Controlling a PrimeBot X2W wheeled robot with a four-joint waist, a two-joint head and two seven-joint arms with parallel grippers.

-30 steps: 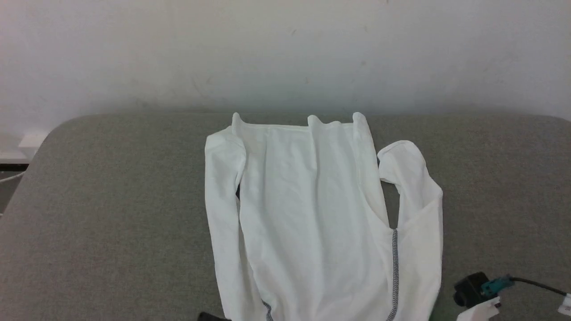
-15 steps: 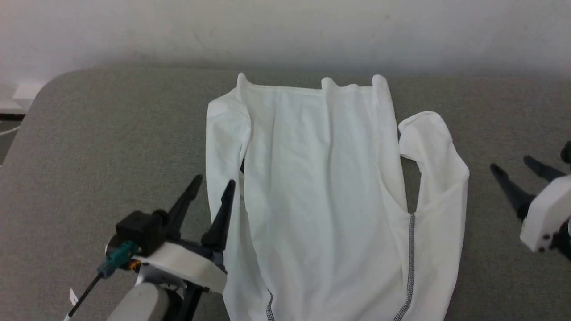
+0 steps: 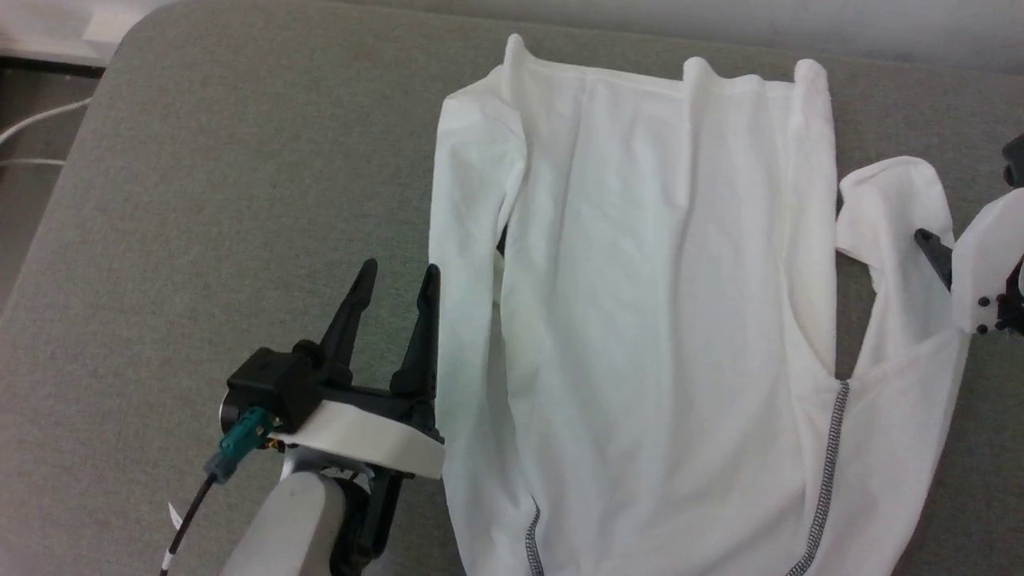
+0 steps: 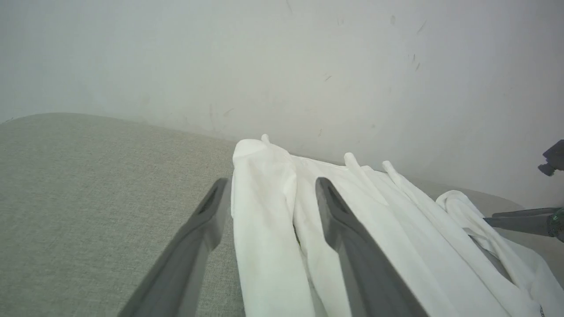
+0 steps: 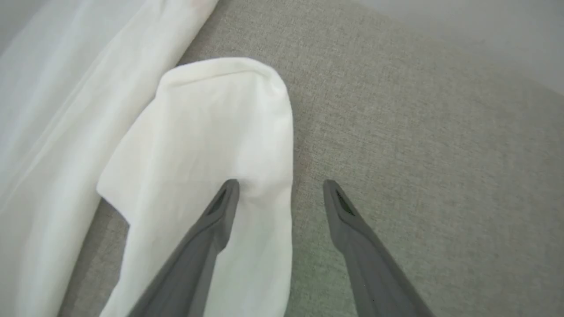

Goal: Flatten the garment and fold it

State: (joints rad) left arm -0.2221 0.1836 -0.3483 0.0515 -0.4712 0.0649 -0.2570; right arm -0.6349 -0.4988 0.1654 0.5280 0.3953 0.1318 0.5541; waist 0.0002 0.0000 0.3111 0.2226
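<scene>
The garment (image 3: 656, 280) is a white shirt lying spread on the grey surface, with dark zigzag stitching (image 3: 828, 456) down its right seam. Both sleeves are folded along the body. My left gripper (image 3: 400, 272) is open at the left sleeve's outer edge. In the left wrist view the left sleeve (image 4: 264, 229) lies between that gripper's (image 4: 271, 182) fingers. My right gripper (image 5: 281, 184) is open over the right sleeve's cuff (image 5: 198, 132), one finger above the cloth and the other above the bare surface. Nothing is gripped.
The grey fabric-covered table (image 3: 200, 200) has a rounded far-left corner, with floor and a white cable (image 3: 40, 120) beyond it. A pale wall (image 4: 282, 66) runs close behind the far edge. Bare surface lies left of the garment.
The head camera has tilted down, so the garment looks larger and higher. Both arms have come up into view beside the sleeves, and the right gripper has moved in over the right cuff.
</scene>
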